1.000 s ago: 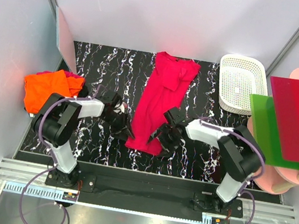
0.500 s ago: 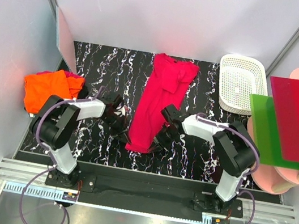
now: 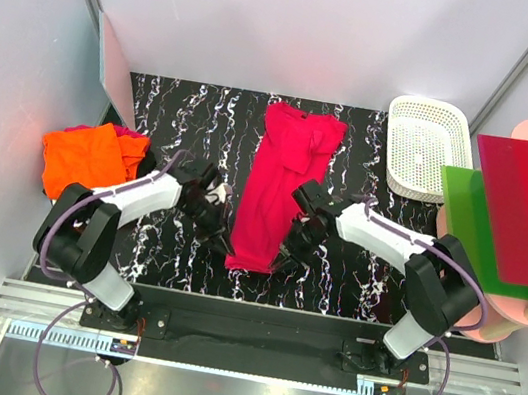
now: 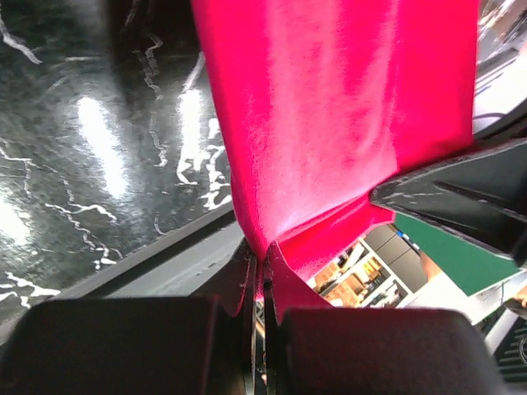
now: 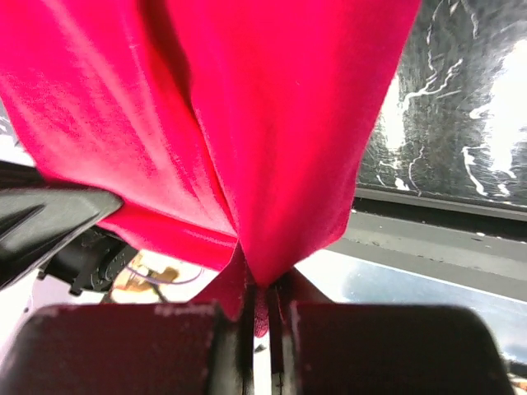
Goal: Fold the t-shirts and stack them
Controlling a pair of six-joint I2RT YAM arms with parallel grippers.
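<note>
Jaws clenched on both sides, each pair nipping a thin fold of the red t-shirt: left gripper at the near-left hem corner, right gripper at the near-right hem corner. Confirmed in both wrist views, with crimson cloth pinched between closed fingertips and fanning away from them. Laid lengthwise on the table, long axis running from the near edge to the far edge, collar and sleeves at the far end, body apparently narrowed to a strip by side folds. Directly ahead of both grippers, away from the arm bases; neither arm nearer than the other, one corner each. Judged step: near hem gripped, ready for folding in half. Carry both corners together along the long axis toward the collar, level and in step, to avoid a skewed crease. Possibly raised a little at the hem; cannot tell for certain. Note the orange t-shirt, heaped at the left edge of the table, well apart from both grippers, and likely the place for stacking.
</note>
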